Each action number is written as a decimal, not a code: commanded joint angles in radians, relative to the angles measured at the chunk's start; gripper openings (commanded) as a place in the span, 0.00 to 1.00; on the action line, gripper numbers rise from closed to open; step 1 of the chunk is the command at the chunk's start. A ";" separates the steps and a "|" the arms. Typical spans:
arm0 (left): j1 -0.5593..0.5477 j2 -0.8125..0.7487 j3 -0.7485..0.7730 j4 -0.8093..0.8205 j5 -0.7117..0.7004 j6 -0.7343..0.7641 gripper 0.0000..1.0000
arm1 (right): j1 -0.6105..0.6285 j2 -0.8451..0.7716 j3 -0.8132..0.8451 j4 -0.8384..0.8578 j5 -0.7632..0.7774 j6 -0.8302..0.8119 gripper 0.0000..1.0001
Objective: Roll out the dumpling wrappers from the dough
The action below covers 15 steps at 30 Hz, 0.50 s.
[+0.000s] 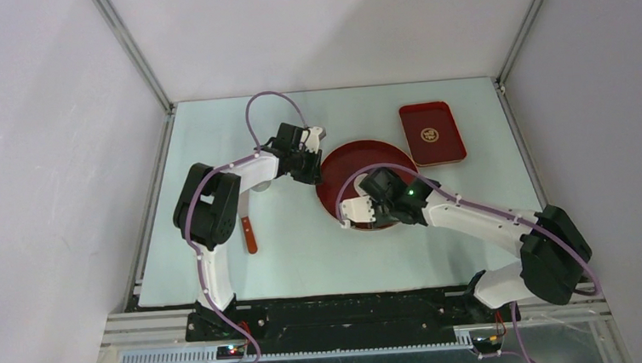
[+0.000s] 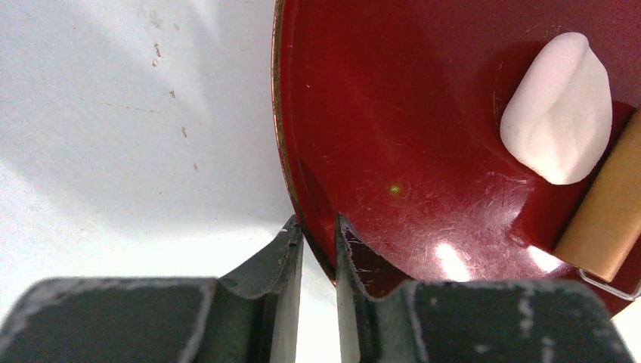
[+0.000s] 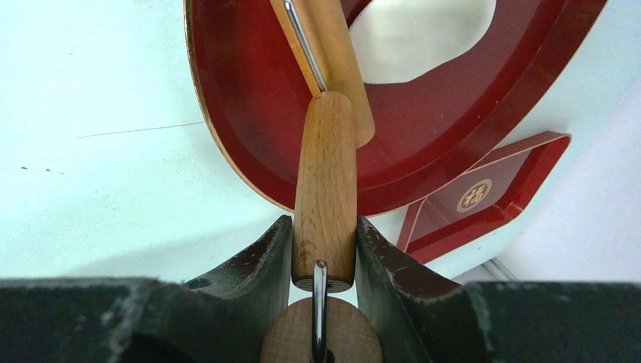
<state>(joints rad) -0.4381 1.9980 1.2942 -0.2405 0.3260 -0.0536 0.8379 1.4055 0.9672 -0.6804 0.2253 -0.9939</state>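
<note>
Dough (image 2: 559,110): one soft white oval lump with a crease down the middle. It lies inside the red plate (image 2: 363,113), upper right of the left wrist frame.

Rolling pin (image 3: 325,189): wooden roller on a wire frame. Its roller end sits right against the dough's lower right edge in the left wrist view.

Right claw (image 3: 323,227): clamped on the pin's wooden handle, one finger each side. The handle points up-frame across the plate rim.

Left claw (image 2: 317,231): narrow. It straddles the plate rim at bottom centre of its frame, one finger on the table side and one inside the plate, pinching the rim.

Top view: the plate sits mid-table (image 1: 305,251). The left claw is at its left rim and the right claw over its lower edge, with the arm hiding the dough there.

Red tray (image 1: 432,133): rectangular, gold emblem in the middle, upper right of the plate, right up against its rim.

Small tool with a red-brown handle (image 1: 251,236): on the table lower left of the plate, beside the left arm's elbow.
</note>
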 commanded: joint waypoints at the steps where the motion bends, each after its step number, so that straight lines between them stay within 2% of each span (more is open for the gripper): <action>1: 0.011 0.015 0.008 0.001 -0.008 0.012 0.23 | -0.035 -0.058 -0.005 -0.019 -0.069 0.051 0.00; 5: 0.012 0.016 0.008 0.001 -0.008 0.012 0.23 | -0.076 -0.106 0.084 0.143 -0.016 0.052 0.00; 9: 0.011 0.016 0.009 0.001 -0.010 0.011 0.23 | -0.075 -0.092 0.090 0.311 0.074 0.027 0.00; 15: 0.012 0.015 0.007 0.000 -0.008 0.012 0.23 | -0.054 0.025 0.081 0.387 0.143 -0.011 0.00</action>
<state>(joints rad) -0.4374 1.9980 1.2942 -0.2405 0.3260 -0.0536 0.7704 1.3685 1.0222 -0.4171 0.2981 -0.9764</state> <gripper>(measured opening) 0.239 0.372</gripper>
